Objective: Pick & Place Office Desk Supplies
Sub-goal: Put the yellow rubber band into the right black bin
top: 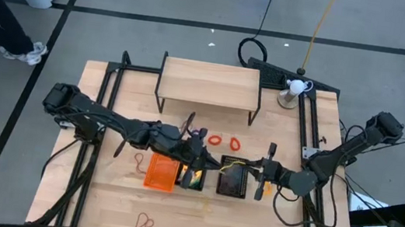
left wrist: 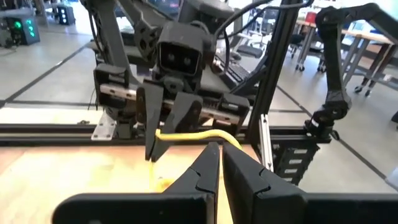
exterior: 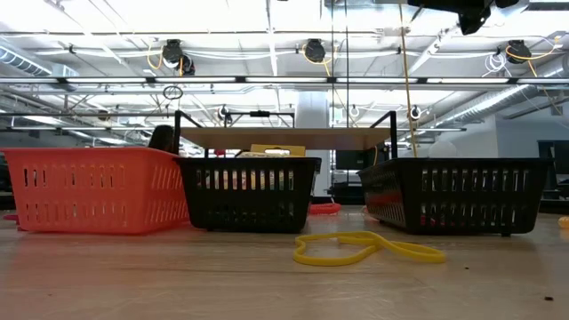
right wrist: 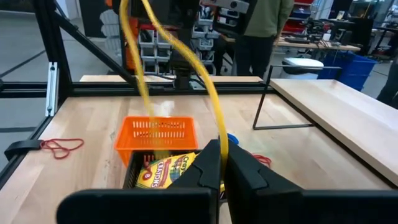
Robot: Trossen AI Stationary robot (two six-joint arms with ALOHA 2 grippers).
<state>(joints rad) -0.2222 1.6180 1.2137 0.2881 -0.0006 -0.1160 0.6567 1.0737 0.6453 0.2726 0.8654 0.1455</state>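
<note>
Over the middle of the bench (top: 266, 224), both arms meet above the three trays, which sit in a row: orange tray (top: 162, 172) on the left, a black tray (top: 194, 177) touching it, and a second black tray (top: 233, 182) a bit apart on the right. The right gripper (top: 252, 167) is pinched closed on a yellow rubber band (right wrist: 208, 93), which loops up from between its fingers in the right wrist view. The left gripper (top: 200, 163) faces it from just beside, over the middle tray; its fingers look nearly closed with only a thin gap, the same yellow band held between them. A crayon box (right wrist: 163, 170) lies in the black tray next to the orange one. Red bands (top: 225, 141) lie on the bench behind the trays, another red band (top: 144, 222) near the front edge. In the low view, a second yellow band (exterior: 366, 249) lies flat in front of the trays.
</note>
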